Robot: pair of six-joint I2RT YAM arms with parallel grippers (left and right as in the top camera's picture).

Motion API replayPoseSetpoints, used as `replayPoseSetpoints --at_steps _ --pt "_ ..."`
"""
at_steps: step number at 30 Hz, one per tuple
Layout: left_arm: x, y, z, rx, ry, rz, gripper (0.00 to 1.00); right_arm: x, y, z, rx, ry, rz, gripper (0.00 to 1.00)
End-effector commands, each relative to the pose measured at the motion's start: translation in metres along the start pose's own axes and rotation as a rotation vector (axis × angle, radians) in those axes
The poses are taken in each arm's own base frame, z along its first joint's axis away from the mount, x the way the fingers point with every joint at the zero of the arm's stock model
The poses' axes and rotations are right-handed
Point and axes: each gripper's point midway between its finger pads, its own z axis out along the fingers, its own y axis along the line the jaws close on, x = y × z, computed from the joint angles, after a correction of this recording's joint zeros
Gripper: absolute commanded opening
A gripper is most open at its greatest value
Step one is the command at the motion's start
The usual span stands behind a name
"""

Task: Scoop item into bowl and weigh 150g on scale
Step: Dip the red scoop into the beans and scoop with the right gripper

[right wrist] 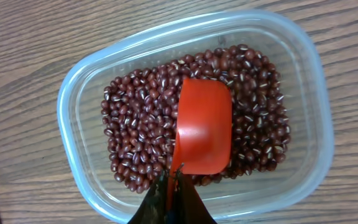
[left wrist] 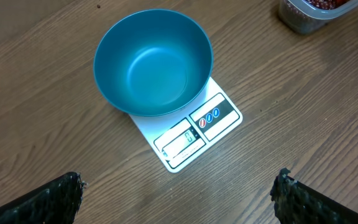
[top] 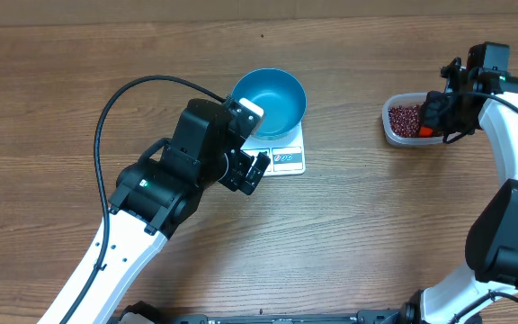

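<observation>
An empty blue bowl (top: 271,101) (left wrist: 153,62) stands on the white scale (top: 286,158) (left wrist: 194,134) mid-table. My left gripper (top: 252,144) (left wrist: 178,190) hovers just in front of the scale, open wide, nothing between its fingers. At the right, dark red-brown beans (top: 406,117) (right wrist: 142,130) fill a clear plastic container (top: 396,135) (right wrist: 86,180). My right gripper (top: 434,112) (right wrist: 174,183) is shut on the handle of an orange-red scoop (right wrist: 204,130), which is over the beans, its cup showing its smooth side.
The wooden table (top: 376,234) stretches around both arms. The left arm's black cable (top: 115,99) loops over the table to the left of the bowl.
</observation>
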Motion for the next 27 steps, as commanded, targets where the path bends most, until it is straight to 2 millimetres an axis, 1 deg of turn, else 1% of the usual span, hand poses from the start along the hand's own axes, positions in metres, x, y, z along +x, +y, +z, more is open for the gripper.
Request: replayPoseSetpoints --at_steps 1,4,13,16,23,27 --pt "0.002 0.0 0.001 0.005 0.003 -0.02 0.99 0.0 0.011 0.004 -0.061 0.012 -0.005 0.04" --pt "0.002 0.0 0.001 0.005 0.003 -0.02 1.0 0.001 0.018 0.003 -0.099 0.017 -0.005 0.04" --pt "0.002 0.0 0.001 0.005 0.003 -0.02 1.0 0.005 0.027 0.002 -0.155 0.032 -0.003 0.04" --pt "0.002 0.0 0.001 0.005 0.003 -0.02 1.0 0.005 0.027 0.002 -0.16 0.033 0.0 0.04" --pt "0.002 0.0 0.001 0.005 0.003 -0.02 1.0 0.002 0.028 -0.004 -0.26 0.021 0.041 0.04" --pt "0.002 0.0 0.001 0.005 0.003 -0.02 1.0 0.003 0.026 -0.001 -0.265 0.028 0.049 0.04"
